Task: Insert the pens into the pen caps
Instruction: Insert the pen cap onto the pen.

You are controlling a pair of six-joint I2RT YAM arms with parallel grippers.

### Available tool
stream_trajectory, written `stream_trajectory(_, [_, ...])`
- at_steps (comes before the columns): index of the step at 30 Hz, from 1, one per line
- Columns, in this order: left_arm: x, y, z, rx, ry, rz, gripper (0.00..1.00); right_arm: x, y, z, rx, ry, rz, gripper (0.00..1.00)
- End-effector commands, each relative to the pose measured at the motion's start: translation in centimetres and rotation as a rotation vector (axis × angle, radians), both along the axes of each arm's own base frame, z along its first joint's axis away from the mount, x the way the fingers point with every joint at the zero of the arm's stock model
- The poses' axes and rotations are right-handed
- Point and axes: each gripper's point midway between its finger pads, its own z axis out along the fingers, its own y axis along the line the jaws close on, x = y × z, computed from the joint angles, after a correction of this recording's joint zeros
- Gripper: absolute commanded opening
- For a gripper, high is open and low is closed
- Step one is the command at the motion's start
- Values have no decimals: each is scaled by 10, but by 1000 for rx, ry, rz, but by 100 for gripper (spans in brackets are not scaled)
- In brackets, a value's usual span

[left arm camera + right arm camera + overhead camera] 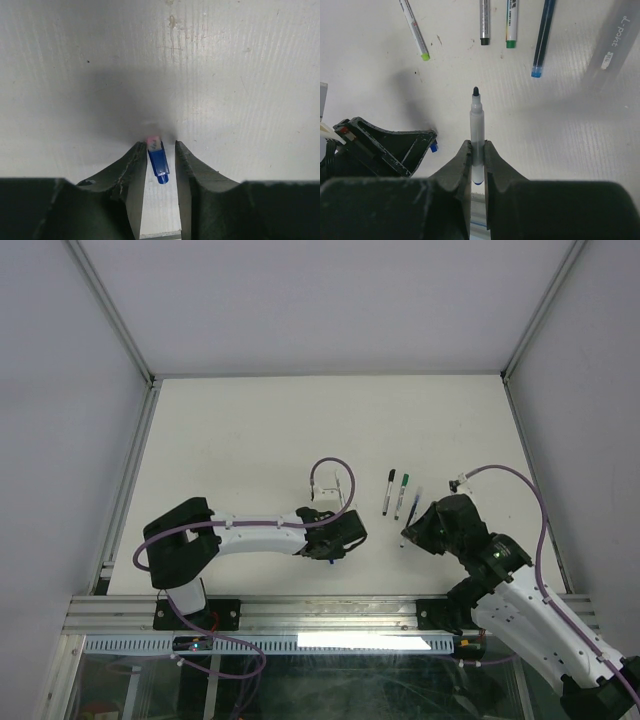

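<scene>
left wrist: blue cap (159, 162) is bracketed loosely by left claw (159, 145), hidden overhead; right wrist: pen (476, 112) pointing 12 o'clock is clamped by right claw (477, 143).

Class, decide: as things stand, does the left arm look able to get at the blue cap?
Probably yes. The blue cap lies between the left gripper's parted jaws, nothing blocking it; the right gripper, shut on a pen, is off to one side.

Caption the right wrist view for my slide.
Right gripper clamps an uncapped dark-tipped pen pointing toward other pens lying on the table.
</scene>
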Motion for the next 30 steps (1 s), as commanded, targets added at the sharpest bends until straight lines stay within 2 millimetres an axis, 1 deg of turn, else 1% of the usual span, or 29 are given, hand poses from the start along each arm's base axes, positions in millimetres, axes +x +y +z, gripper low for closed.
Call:
stream_trajectory(1, [-6,-8,-13,-2,50,-35,26,4,2,8,23,-29,-4,0])
stream_trajectory(4, [-8,-9,-14,11,52,-64,19,4,2,8,23,-30,-4,0])
stream_trajectory(6, [-10,-7,-14,33,60,-70,19,3,2,7,22,-30,-4,0])
stream_trajectory(9, [-15,-4,-15,85,66,-84,26,3,1,7,24,-29,-8,0])
stream_trajectory(12, [-23,-2,-16,143,71,-88,35,3,2,6,27,-28,-6,0])
stream_trajectory(16, [-36,4,-23,216,90,-83,37,2,1,5,28,-23,-8,0])
stream_trajectory(19, [-38,5,-26,234,94,-75,34,2,2,4,32,-23,-7,0])
stream_trajectory(22, [-36,8,-27,256,86,-71,31,1,3,5,34,-23,-3,0])
stream_trajectory(30, [-29,9,-29,300,69,-98,16,2,4,7,36,-26,1,0])
